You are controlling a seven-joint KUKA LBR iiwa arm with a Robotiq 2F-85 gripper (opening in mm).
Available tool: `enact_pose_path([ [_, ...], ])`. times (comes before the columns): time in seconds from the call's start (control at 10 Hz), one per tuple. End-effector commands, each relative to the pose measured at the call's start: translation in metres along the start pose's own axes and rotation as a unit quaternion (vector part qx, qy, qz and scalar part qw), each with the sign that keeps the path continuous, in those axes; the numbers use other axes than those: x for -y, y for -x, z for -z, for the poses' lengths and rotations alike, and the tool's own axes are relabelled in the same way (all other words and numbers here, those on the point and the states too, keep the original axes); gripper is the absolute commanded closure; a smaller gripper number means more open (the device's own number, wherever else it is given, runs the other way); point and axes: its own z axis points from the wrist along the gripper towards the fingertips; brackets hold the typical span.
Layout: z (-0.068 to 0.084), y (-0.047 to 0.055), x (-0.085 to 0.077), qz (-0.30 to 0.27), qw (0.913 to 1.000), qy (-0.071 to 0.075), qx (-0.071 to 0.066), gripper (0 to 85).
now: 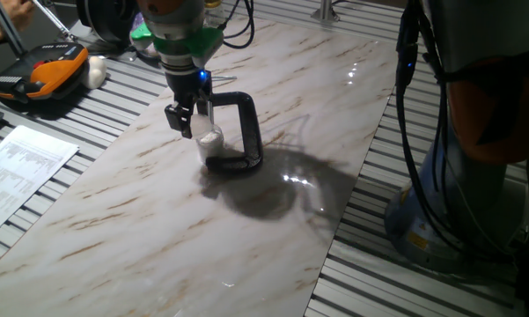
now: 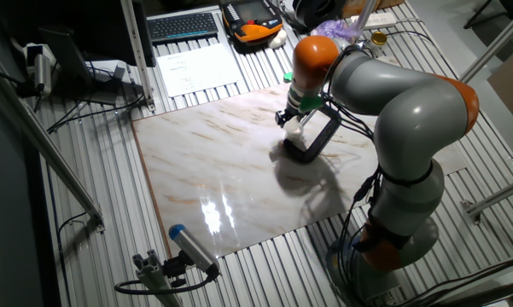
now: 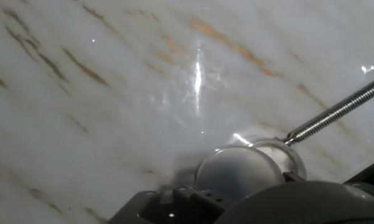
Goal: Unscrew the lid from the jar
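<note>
The tiny clear jar (image 1: 211,148) stands on the marble slab inside the black C-clamp (image 1: 245,132), with the clamp's metal screw (image 3: 336,111) pressing against its side. The whitish round lid (image 3: 239,174) is off the jar (image 3: 285,155), just above and beside its open top. My gripper (image 1: 192,121) comes down from above, with its dark fingers (image 3: 174,205) on either side of the lid and closed on it. In the other fixed view the gripper (image 2: 292,119) is over the jar (image 2: 295,132) and the clamp (image 2: 314,141). The contact points are hidden by the fingers.
The marble slab (image 1: 158,220) lies on a slatted metal table. A printed sheet (image 1: 22,167) and an orange-black tool case (image 1: 40,75) lie to the left. The arm's base (image 2: 401,230) and cables (image 1: 422,132) are on the right.
</note>
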Motion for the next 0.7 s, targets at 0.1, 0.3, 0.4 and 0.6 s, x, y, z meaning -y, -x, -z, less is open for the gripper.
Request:
enact_pose_path([
  [0.1,0.004,-0.001,-0.009,-0.003,1.0,0.002,-0.003,85.0],
  [0.3,0.009,-0.002,-0.023,-0.019,0.9998,0.009,-0.004,85.0],
  [0.4,0.008,-0.003,-0.025,-0.022,0.9996,0.017,-0.002,85.0],
  [0.6,0.002,-0.005,-0.03,-0.029,0.9995,0.012,0.006,85.0],
])
